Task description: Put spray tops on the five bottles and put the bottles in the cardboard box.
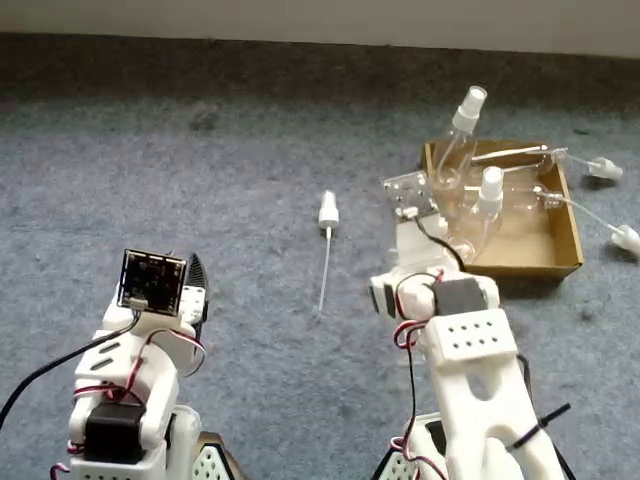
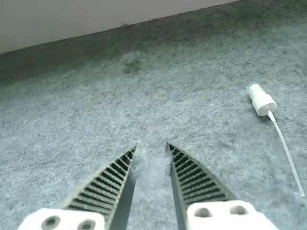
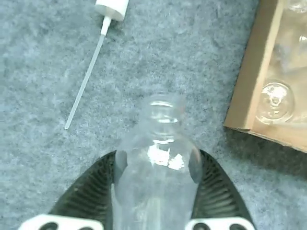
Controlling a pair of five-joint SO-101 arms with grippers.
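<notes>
One bottle (image 3: 159, 143), clear plastic with no top on its neck, is clamped below the shoulder in the right gripper (image 3: 158, 158). It is held over the carpet (image 1: 200, 150) just beside the near left corner of the box (image 1: 500, 268), right of centre in the high view.

Handling (judged):
- Bottle: light, thin-walled and smooth, so it is likely to flex or slip under a hard squeeze.
- The present hold on the body suits it, because the neck stays free.
- Loose top (image 1: 327, 210): light, with a rigid head and a long, thin tube (image 1: 324, 270) that looks bendy.
- Take the top by the head, not the tube. The tube has to enter the neck first.

Left gripper (image 2: 151, 147): jaws a little apart and empty, over bare carpet at lower left of the high view. The loose top lies near it, at mid-frame.

Counts:
- Tops: five.
  - One is loose at centre.
  - Two are fitted on the capped bottles (image 1: 458, 145) (image 1: 483, 210) standing in the box.
  - Two are stray tops (image 1: 603, 168) (image 1: 625, 238) lying off the box's right side, with their tubes reaching back over the rim.
- Bottles: three are certain, the held one and the two capped ones. More clear shapes lie in the box, but I cannot tell how many.
- Boxes: one.
</notes>
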